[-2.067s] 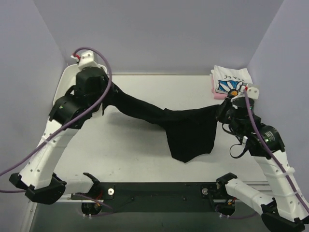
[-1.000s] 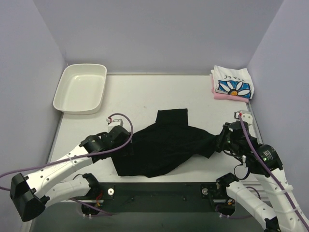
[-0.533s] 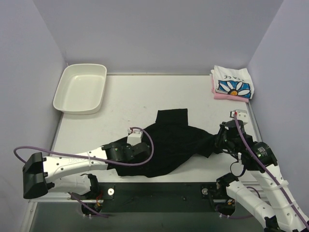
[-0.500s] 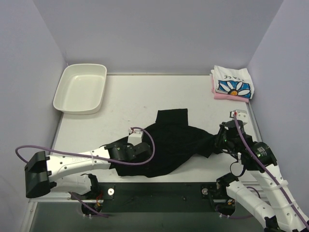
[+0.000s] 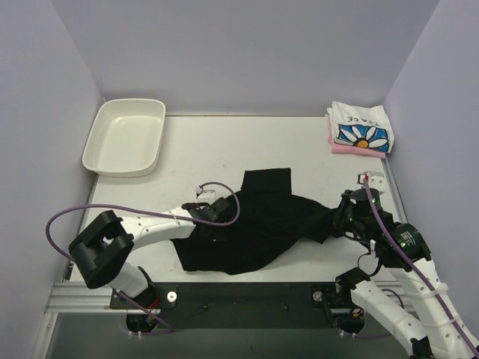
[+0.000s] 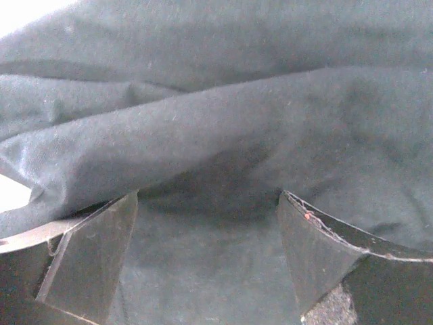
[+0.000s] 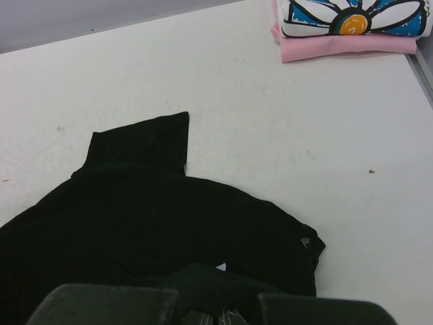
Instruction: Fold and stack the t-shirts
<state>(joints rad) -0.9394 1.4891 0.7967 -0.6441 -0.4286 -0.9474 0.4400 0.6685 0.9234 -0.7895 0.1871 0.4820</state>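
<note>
The black t-shirt (image 5: 258, 224) lies crumpled across the near middle of the table, one sleeve pointing toward the back. My left gripper (image 5: 217, 224) hovers open just over its left part; in the left wrist view the fingers (image 6: 88, 264) stand wide apart with dark folds (image 6: 216, 135) filling the frame. My right gripper (image 5: 337, 221) is shut on a bunch of the black shirt's right edge (image 7: 223, 284). A folded white daisy-print t-shirt (image 5: 361, 127) rests on a folded pink one (image 5: 350, 149) at the back right.
A white plastic tray (image 5: 125, 136) stands at the back left corner. Purple walls close in the table on three sides. The left arm's elbow (image 5: 101, 250) is folded low near the front left edge.
The left arm has folded back at the elbow, and its open gripper has shifted slightly toward the back. The right gripper and the shirt have barely moved.
</note>
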